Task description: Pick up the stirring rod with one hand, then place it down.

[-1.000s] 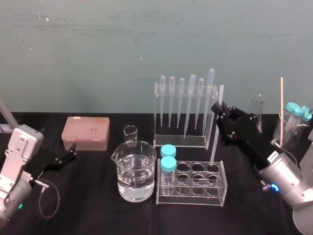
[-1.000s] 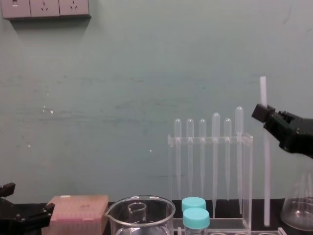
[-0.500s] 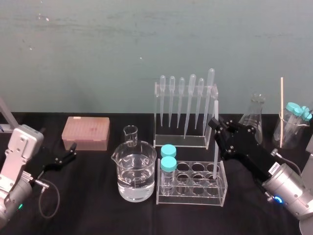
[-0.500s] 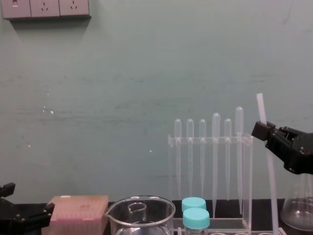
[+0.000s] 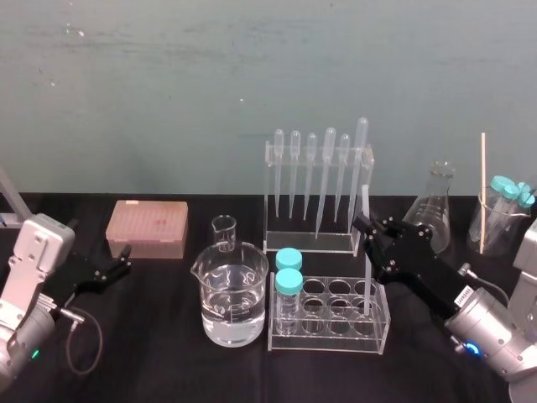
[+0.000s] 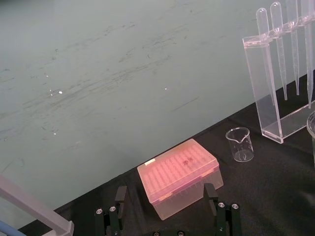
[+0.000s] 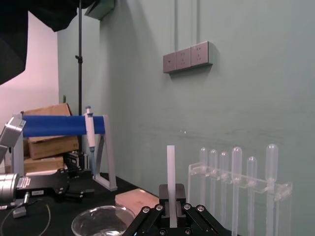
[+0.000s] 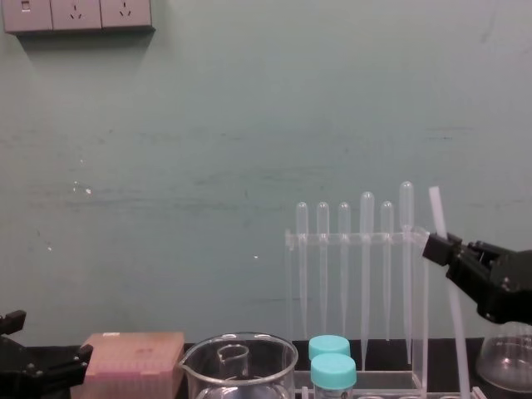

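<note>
Black right gripper [image 5: 367,227] clamped on rod [image 5: 367,281] at tube rack [image 5: 327,340]

Reaching in from the lower right, forearm slanted up and inward across the counter [image 5: 168,361], silver wrist low near the front edge, black fingers highest and farthest in. Fingertips closed on the rod, pinching it on its upper part with a short length standing free above them. Held close to upright, leaning slightly in the chest view, top toward the left. Lower end down inside the right end of the tube rack, among its rightmost holes; cannot tell which hole or whether touching bottom. Just in front of the pipette rack [image 5: 310,245], beside its right wall.

Parked at the far left of the counter: left gripper [image 5: 117,265], fingers spread apart and holding nothing, pointed toward the pink box [image 5: 147,227], close to it but apart.
</note>
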Controlling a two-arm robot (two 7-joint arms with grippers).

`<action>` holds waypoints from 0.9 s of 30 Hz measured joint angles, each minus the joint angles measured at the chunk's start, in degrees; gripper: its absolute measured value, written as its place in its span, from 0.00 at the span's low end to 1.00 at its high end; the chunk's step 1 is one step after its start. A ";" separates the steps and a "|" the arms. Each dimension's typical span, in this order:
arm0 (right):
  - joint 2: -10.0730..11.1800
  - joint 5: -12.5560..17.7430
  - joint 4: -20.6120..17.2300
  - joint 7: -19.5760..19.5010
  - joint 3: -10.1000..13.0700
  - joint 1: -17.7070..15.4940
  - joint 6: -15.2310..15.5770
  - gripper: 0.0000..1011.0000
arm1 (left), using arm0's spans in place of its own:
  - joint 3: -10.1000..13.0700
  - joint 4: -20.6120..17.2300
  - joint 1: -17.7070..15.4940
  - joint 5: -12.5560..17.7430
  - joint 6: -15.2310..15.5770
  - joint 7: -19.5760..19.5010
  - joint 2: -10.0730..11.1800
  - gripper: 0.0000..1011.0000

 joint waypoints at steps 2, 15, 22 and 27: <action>-0.11 -0.02 0.88 0.46 -0.27 0.44 0.02 0.07 | 0.00 0.00 0.00 0.00 0.00 0.00 0.00 0.99; -0.48 -1.30 5.14 1.62 -1.96 2.51 0.66 0.07 | 0.00 0.00 0.00 0.00 0.00 0.00 0.00 0.99; -0.24 -1.92 5.67 1.44 -2.56 2.72 1.84 0.07 | 0.00 0.00 0.00 0.00 0.00 0.00 0.00 0.99; -0.21 -2.15 6.69 1.51 -3.04 3.03 2.28 0.07 | 0.00 0.00 0.00 0.00 0.00 0.00 0.00 0.99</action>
